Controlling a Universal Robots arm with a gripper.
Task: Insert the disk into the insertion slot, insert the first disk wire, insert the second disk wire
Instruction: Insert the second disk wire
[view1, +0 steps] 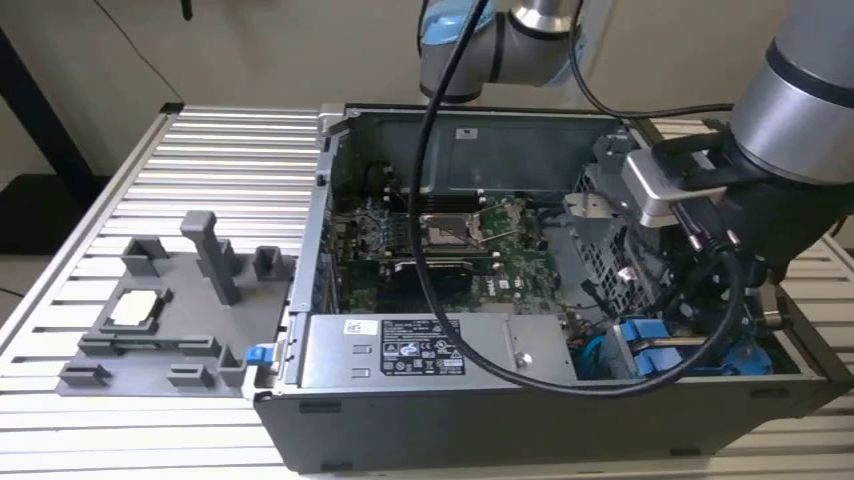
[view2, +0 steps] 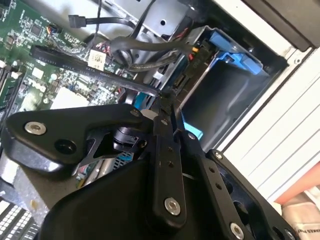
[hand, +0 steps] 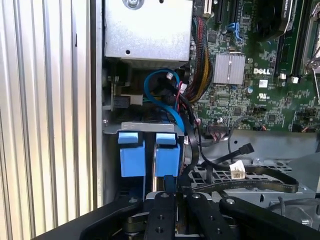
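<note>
The blue-framed silver disk (hand: 167, 160) sits upright in the grey metal drive-cage slot (hand: 112, 150), beside a like blue carrier (hand: 132, 159). The black gripper (hand: 167, 187) pinches a black cable, jaws pressed together. Loose black cables (hand: 240, 185) crowd the cage; a white-labelled silver power-supply box (view1: 427, 350) stands near.

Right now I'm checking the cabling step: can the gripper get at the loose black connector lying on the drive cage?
Probably yes. The gripper sits low beside the blue carriers, and the black connector lies exposed on the grey perforated cage, though looping black cables cross between them.
</note>
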